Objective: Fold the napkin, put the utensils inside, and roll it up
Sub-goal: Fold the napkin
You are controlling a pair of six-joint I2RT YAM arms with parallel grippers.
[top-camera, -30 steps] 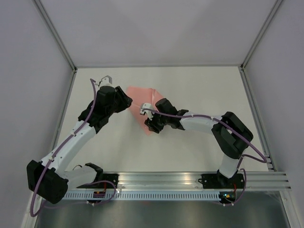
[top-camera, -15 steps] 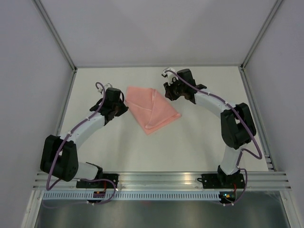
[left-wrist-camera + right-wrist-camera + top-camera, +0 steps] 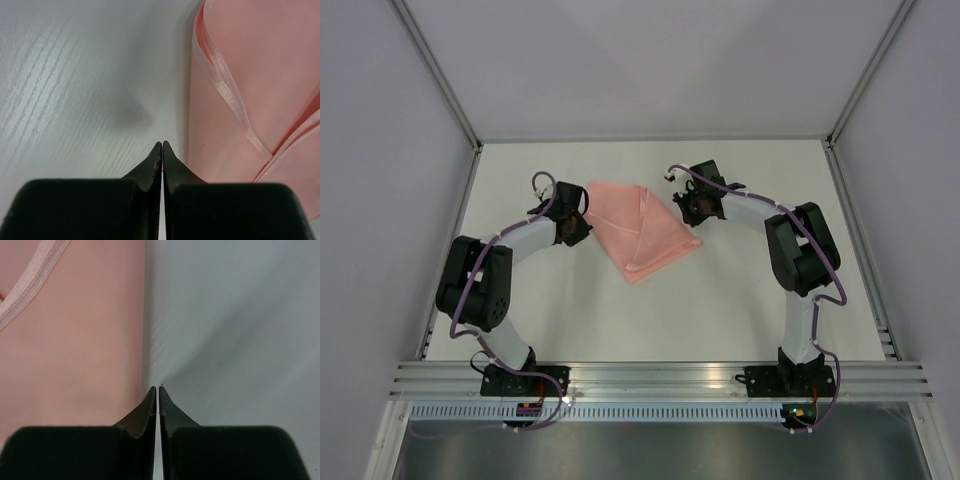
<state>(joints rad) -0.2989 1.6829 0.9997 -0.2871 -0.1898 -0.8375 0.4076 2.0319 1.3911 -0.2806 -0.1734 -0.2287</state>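
Note:
The napkin (image 3: 642,232) lies flat mid-table, folded into a rough triangle of salmon-pink cloth with its point toward the near side. My left gripper (image 3: 574,222) rests just off the napkin's left edge, its black tips (image 3: 162,145) pressed together on nothing, low over the bare table beside the napkin's hemmed layers (image 3: 260,75). My right gripper (image 3: 692,208) sits just off the napkin's right edge. Its tips (image 3: 158,388) are also together and empty, with the pink cloth (image 3: 75,340) to their left. No utensils are in view.
The white table (image 3: 740,290) is bounded by pale walls at the back and on both sides. A metal rail (image 3: 660,385) with both arm bases runs along the near edge.
Both grippers have closed. The right gripper has left the napkin's middle and moved to its right edge; the left has shifted beside the left edge. Both elbows have folded back.

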